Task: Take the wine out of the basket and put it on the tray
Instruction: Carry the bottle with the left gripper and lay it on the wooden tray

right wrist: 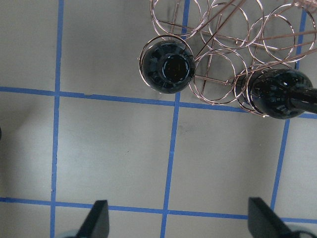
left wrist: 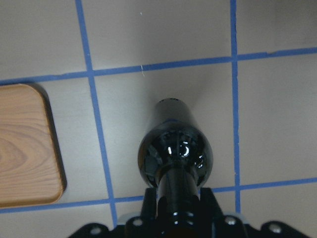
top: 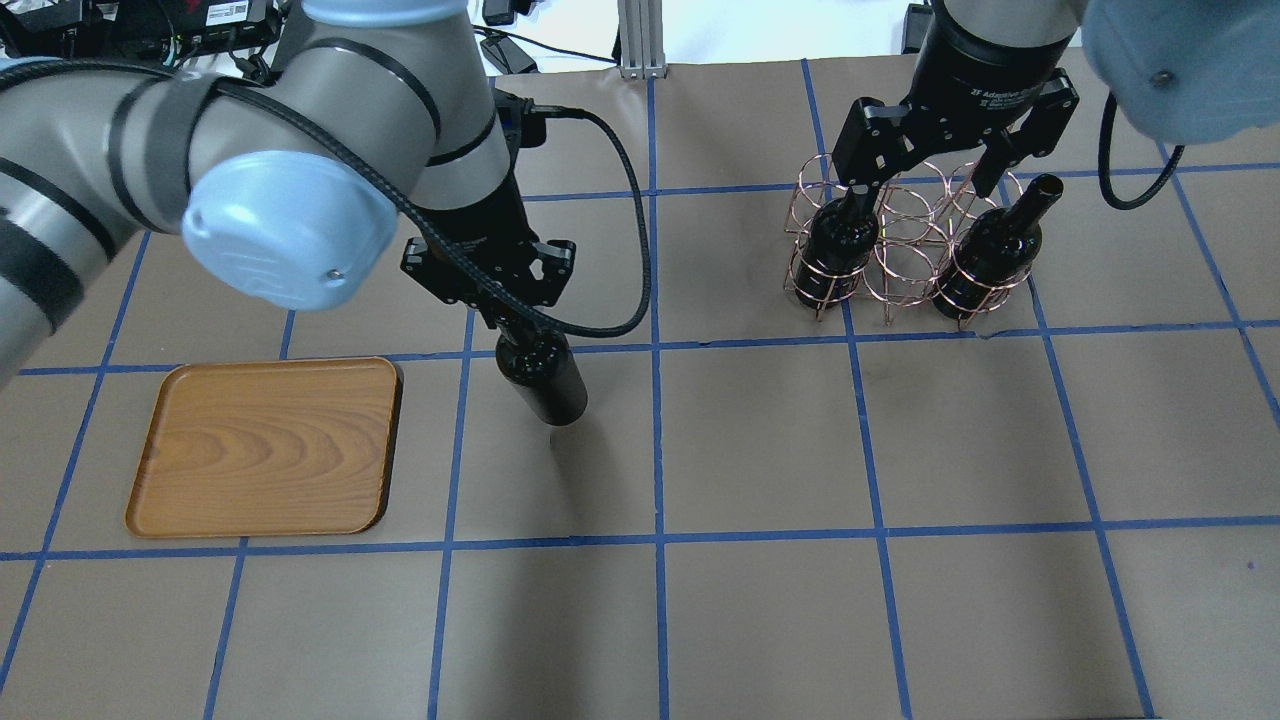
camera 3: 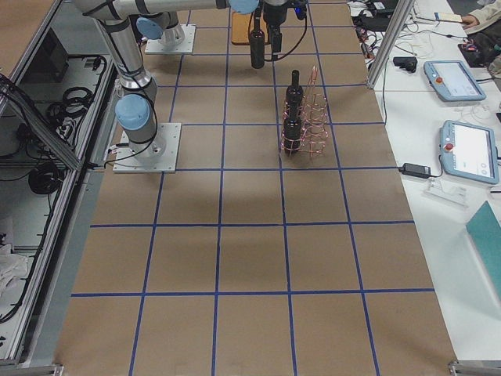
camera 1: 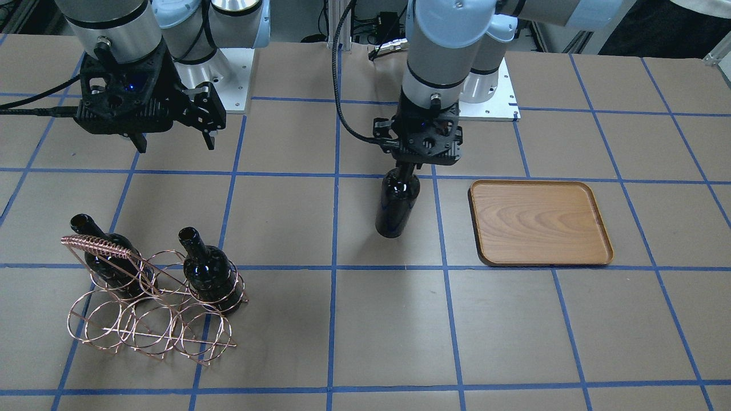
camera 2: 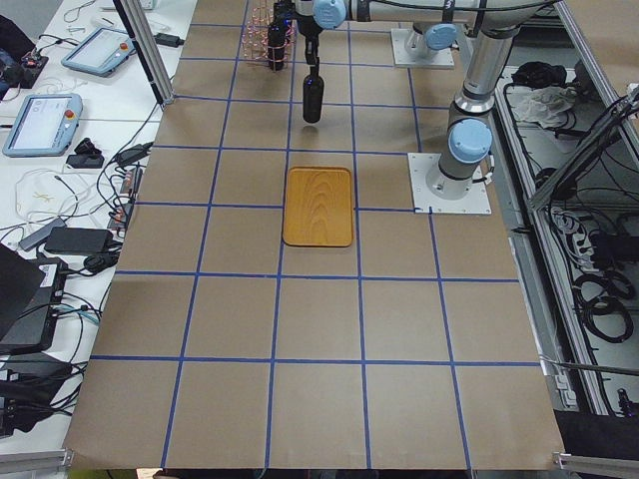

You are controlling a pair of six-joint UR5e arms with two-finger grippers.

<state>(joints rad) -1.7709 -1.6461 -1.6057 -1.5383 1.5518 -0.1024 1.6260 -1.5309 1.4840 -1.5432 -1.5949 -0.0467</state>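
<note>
My left gripper is shut on the neck of a near-black wine bottle, which hangs upright over the table just beside the wooden tray. In the left wrist view the bottle sits right of the tray's corner. The copper wire basket holds two more bottles. My right gripper is open and empty above the basket; in its wrist view both bottles stand in rings ahead of the fingers.
The tray holds nothing. Brown table paper with a blue tape grid lies between basket and tray. Tablets and cables lie on side benches beyond the table's edge.
</note>
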